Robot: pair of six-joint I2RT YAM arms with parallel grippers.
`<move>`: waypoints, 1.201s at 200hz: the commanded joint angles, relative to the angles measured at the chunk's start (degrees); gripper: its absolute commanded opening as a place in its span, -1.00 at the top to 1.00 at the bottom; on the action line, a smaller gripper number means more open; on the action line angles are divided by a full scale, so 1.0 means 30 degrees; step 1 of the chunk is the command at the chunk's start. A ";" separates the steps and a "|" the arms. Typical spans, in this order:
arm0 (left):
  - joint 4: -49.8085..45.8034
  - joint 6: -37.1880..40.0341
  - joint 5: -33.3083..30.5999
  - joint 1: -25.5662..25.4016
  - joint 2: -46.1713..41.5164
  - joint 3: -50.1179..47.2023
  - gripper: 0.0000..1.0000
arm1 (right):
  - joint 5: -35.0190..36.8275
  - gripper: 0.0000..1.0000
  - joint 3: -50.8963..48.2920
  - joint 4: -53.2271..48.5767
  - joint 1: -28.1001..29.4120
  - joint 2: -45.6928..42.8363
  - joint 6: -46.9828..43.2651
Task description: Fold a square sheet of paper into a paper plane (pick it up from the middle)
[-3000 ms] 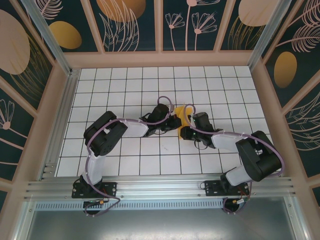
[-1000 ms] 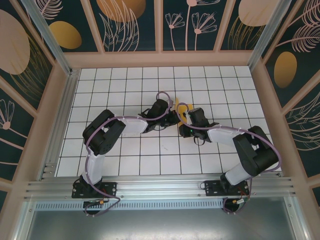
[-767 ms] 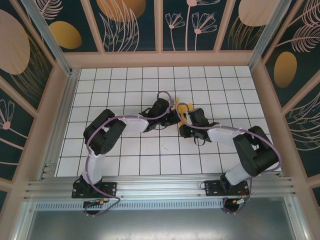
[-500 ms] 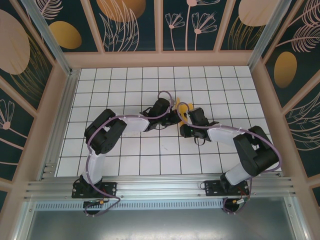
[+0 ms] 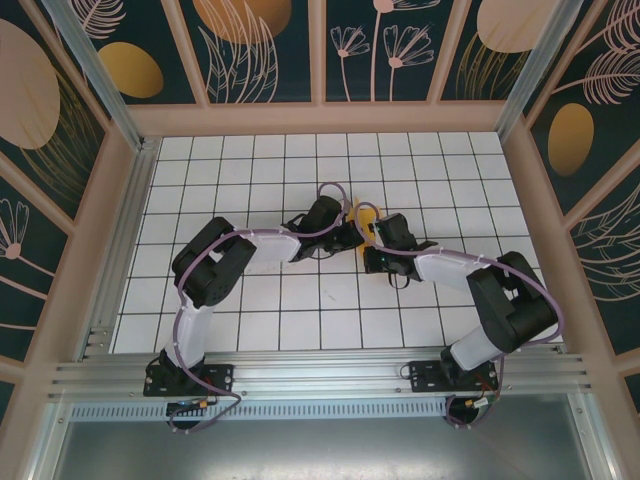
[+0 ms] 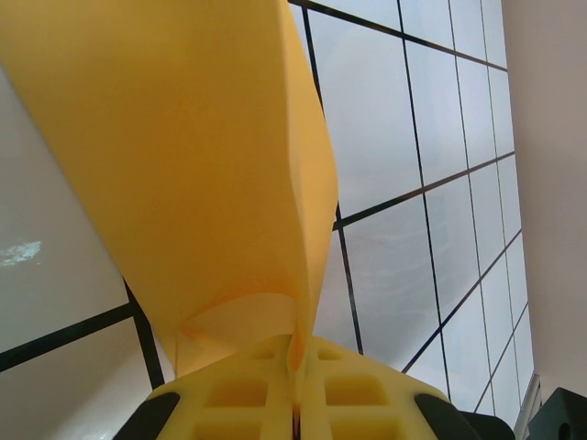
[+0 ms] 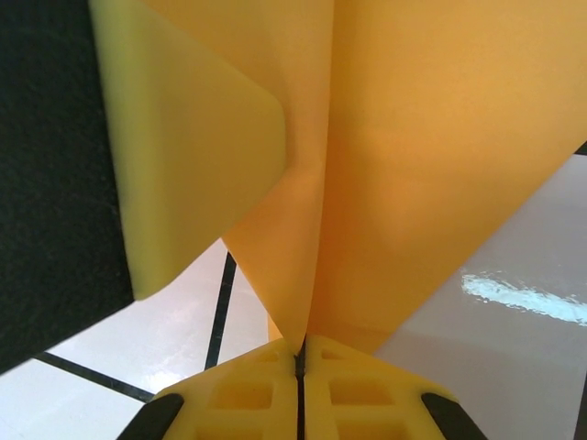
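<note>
**Item 1. Paper** (image 6: 183, 137). Thin orange-yellow sheet, matte and partly folded. It sits between my two hands over the middle of the worktop. From above, a small patch of it shows where my wrists meet. From my left wrist I see one broad smooth panel with a sharp folded edge running down into the jaws, and a small curled flap at the base. From my right wrist I see two panels meeting at a crease, and a finger of my other hand with a rounded corner to the left. I cannot tell whether the far edge touches the worktop.

**Item 2. Left hand** (image 6: 295, 353). Closed tight with no gap, pinching the folded edge of the paper. The fingers (image 6: 229, 394) are yellow plastic, moulded with square pockets.

**Item 3. Right hand** (image 7: 301, 353). Nearly closed, nipping the crease where the two panels join.

**Item 4. Worktop** (image 5: 300, 320). Glossy white tiles ruled with black lines. It shows glare.

**Note on holding.** I judge that both hands grip on fold lines to press the creases and stop the springy sheet from opening. The hands face each other closely, so the short span of paper between them should stay taut and the flaps can hang free.
</note>
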 commanded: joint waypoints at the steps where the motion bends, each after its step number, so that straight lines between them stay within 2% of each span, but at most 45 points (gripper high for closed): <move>1: -0.0566 0.0503 0.0388 0.0161 0.0559 0.0513 0.80 | 0.0714 0.82 0.0489 -0.0535 0.0124 0.0555 0.0030; 22: -0.0611 0.0540 0.0478 0.0161 0.0631 0.0590 0.79 | 0.0791 0.82 0.0549 -0.0569 0.0130 0.0849 0.0112; 35: -0.0652 0.0536 0.0478 0.0176 0.0631 0.0656 0.80 | 0.0861 0.72 0.0549 -0.0558 0.0210 0.0887 0.0110; 59: -0.0886 0.0671 0.0156 0.0161 0.0568 0.0744 0.80 | 0.1003 0.69 0.0491 -0.0671 0.0218 0.0308 0.0200; 99: -0.1143 0.0817 0.0127 0.0161 0.0641 0.1036 0.80 | -0.0375 0.66 0.0291 -0.0835 0.0134 -0.0189 -0.0118; 151: -0.1190 0.0906 -0.0015 0.0161 0.0529 0.0978 0.82 | -0.0999 0.60 0.0192 -0.0579 0.0104 -0.0160 -0.0001; 202: -0.1292 0.0957 0.0009 0.0161 0.0612 0.1121 0.83 | -0.0116 0.66 0.0394 -0.1308 0.0130 0.0148 0.0073; 231: -0.1313 0.0991 0.0010 0.0161 0.0705 0.1154 0.83 | -0.0425 0.77 0.0423 -0.1137 0.0130 0.0351 0.0030; 240: -0.1344 0.0983 0.0002 0.0161 0.0674 0.1152 0.83 | -0.0556 0.87 0.0558 -0.1299 0.0130 0.0611 -0.0107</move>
